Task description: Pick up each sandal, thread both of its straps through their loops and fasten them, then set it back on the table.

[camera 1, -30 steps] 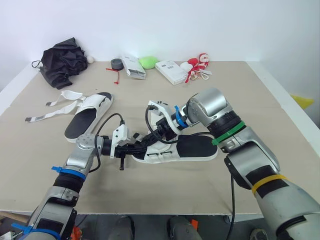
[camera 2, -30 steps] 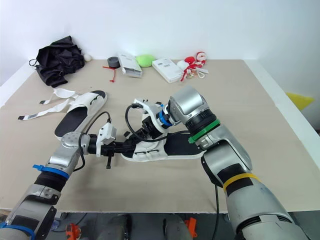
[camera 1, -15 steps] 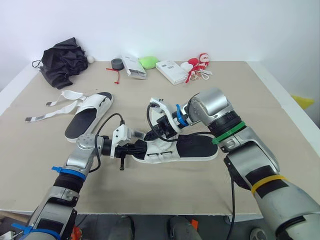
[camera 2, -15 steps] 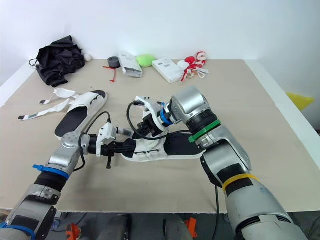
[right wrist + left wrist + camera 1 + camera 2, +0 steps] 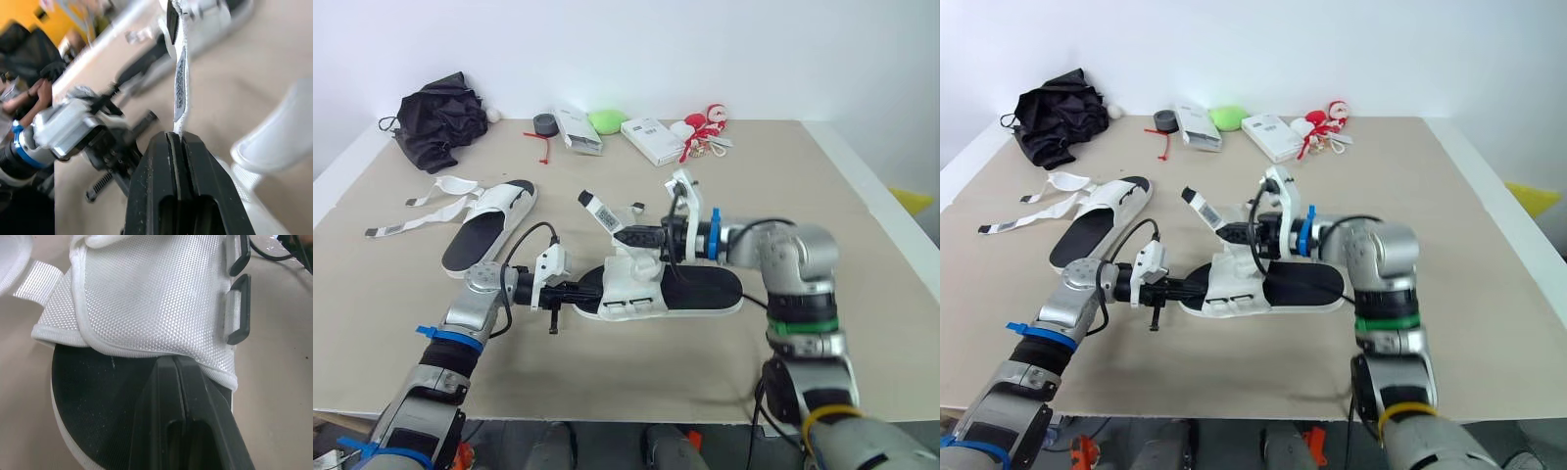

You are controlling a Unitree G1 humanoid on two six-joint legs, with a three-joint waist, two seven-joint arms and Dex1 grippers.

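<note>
While the second sandal [image 5: 489, 225] lies unfastened well left of the worked sandal [image 5: 695, 290], the left gripper [image 5: 585, 290] is clenched on the worked sandal's toe edge, likely anchoring it on the table [image 5: 862, 225]. Worked sandal sits flat, mid-table. Just above its upper, the right gripper [image 5: 626, 235] pinches the strap [image 5: 597, 209] and holds it raised, probably lining up a loop. Open tabletop right of it; clutter [image 5: 646, 137] well behind.

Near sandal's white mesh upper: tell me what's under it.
Black footbed runs under the mesh upper of the near sandal up to its hem; beyond the hem the upper covers everything, so nothing more can be told.
</note>
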